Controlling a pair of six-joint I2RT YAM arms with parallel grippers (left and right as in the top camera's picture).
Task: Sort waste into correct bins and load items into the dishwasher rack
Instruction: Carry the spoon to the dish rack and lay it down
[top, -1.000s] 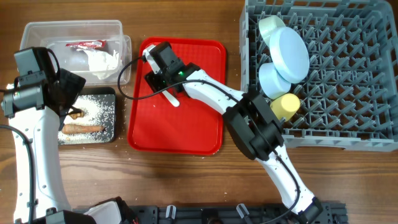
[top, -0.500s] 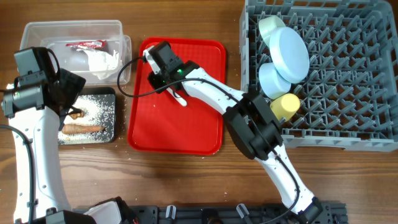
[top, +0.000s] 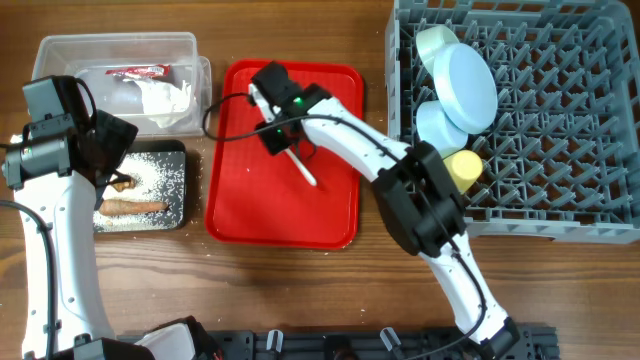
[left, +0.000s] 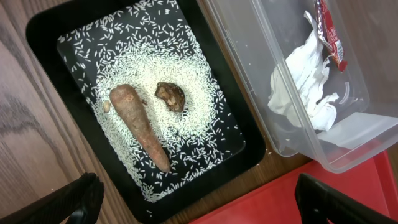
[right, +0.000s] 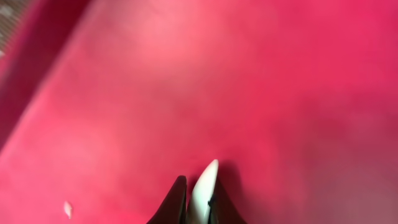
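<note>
The red tray (top: 250, 215) is bare at 7 o'clock; the right arm (top: 360, 150) and white spoon (top: 305, 170) fill its middle.

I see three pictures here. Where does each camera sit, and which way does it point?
Overhead: above the table, facing straight down; red tray, grey rack, both arms.
Left wrist: on the left arm, facing down at black tray and clear tub; open left gripper at bottom edge.
Right wrist: on the right arm, close above the red tray; right gripper pinches the white spoon.
Shared: overhead and right wrist both show that spoon.
</note>
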